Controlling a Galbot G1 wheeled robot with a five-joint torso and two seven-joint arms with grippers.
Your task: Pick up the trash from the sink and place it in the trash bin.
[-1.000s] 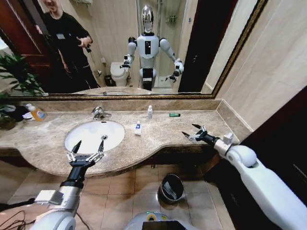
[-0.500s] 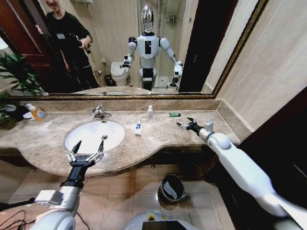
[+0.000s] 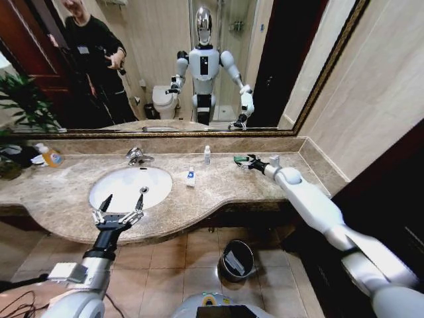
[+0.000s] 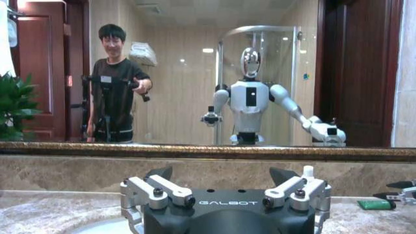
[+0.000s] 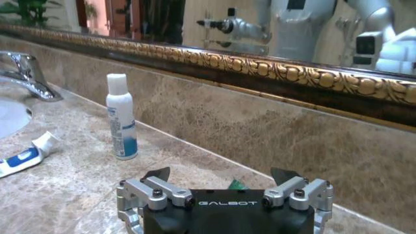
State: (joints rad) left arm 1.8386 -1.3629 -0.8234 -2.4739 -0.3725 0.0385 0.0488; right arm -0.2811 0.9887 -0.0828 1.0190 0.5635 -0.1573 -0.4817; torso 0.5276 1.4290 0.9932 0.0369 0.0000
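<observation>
Zero progress to report: found no trash lifted and none in transit. Judged the task at its first pick, with every carry to the trash bin (image 3: 237,258) outstanding. Noted something pale inside that bin, well below both grippers on the floor; cannot tell what it is.

Located the right gripper (image 3: 244,162) low over the counter near the back wall, fingers spread wide and holding nothing. Sighted a small green-black piece (image 5: 235,184) just ahead of it, roughly in line with the gap between the fingers, not yet touched as far as can be seen.

Logged two more items farther out from that gripper, toward the tap (image 5: 26,78): a tiny white bottle (image 5: 122,117), upright, capped, blue-printed; beyond it a white tube (image 5: 23,157) with blue label, lying flat on the marble, crumpled at one end.

Found the left gripper (image 3: 121,205) hovering at the front rim of the sink (image 3: 106,192), fingers wide apart and empty. Saw no litter in the basin ahead of it.
</observation>
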